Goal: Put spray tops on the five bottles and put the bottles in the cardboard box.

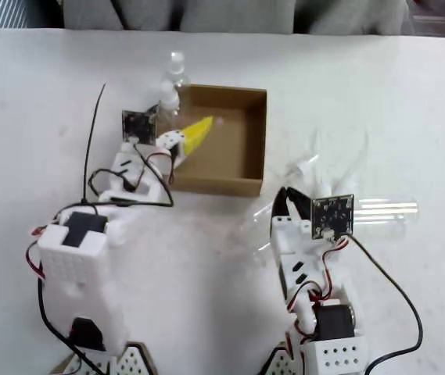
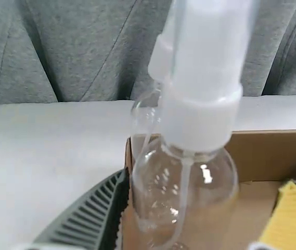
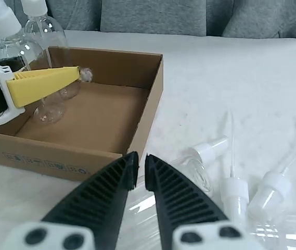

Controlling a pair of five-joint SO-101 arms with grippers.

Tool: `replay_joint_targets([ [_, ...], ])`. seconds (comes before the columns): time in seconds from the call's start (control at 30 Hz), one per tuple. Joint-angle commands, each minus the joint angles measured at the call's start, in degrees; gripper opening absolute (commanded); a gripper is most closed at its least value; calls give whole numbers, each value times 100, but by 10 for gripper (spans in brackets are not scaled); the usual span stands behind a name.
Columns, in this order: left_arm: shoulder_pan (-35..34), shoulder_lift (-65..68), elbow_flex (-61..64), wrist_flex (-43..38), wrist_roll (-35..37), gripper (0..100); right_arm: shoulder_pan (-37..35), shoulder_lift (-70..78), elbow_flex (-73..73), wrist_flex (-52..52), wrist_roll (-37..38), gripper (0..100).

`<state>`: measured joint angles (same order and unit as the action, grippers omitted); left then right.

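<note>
Right gripper (image 3: 141, 159): closest in, poised over the table (image 1: 42, 94) just in front of the box's right-hand corner. The black jaws are drawn in to a thin slit and hold nothing.
Loose bottles (image 1: 378, 211): clear ones lying on their sides, beside and under the right gripper, right of the box.
Spray tops (image 3: 233, 190): several white ones lying loose among those bottles, their thin tubes sticking out.
Cardboard box (image 1: 255, 141): open and brown, mid-table between the two arms, with most of its floor bare.
Left gripper (image 1: 184, 125): at the box's left wall, reaching over it and set around a bottle. I cannot tell whether it clasps the bottle or has let it go.
Capped bottle (image 2: 184, 182): clear with a white spray top on. Its lower part is inside the box against the left wall.
Second bottle (image 1: 177, 66): also capped, standing in the box's far-left corner.
Grey cushions (image 2: 59, 47): along the table's far edge.
</note>
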<state>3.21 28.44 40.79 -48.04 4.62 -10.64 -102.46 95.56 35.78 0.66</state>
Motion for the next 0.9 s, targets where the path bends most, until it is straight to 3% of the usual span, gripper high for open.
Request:
replay_joint_targets([
  [0.0, -101, -356, 26, 26, -18, 421, 57, -84, 123, 13, 53, 15],
  [0.4, -84, -1947, 1002, 167, -18, 419, 57, -84, 123, 13, 53, 15],
  [0.63, -101, -3037, 1451, 1380, -62, 419, 66, -84, 123, 13, 53, 15],
  [0.87, -101, -5147, 2330, 3007, -62, 419, 75, -84, 123, 92, 53, 15],
])
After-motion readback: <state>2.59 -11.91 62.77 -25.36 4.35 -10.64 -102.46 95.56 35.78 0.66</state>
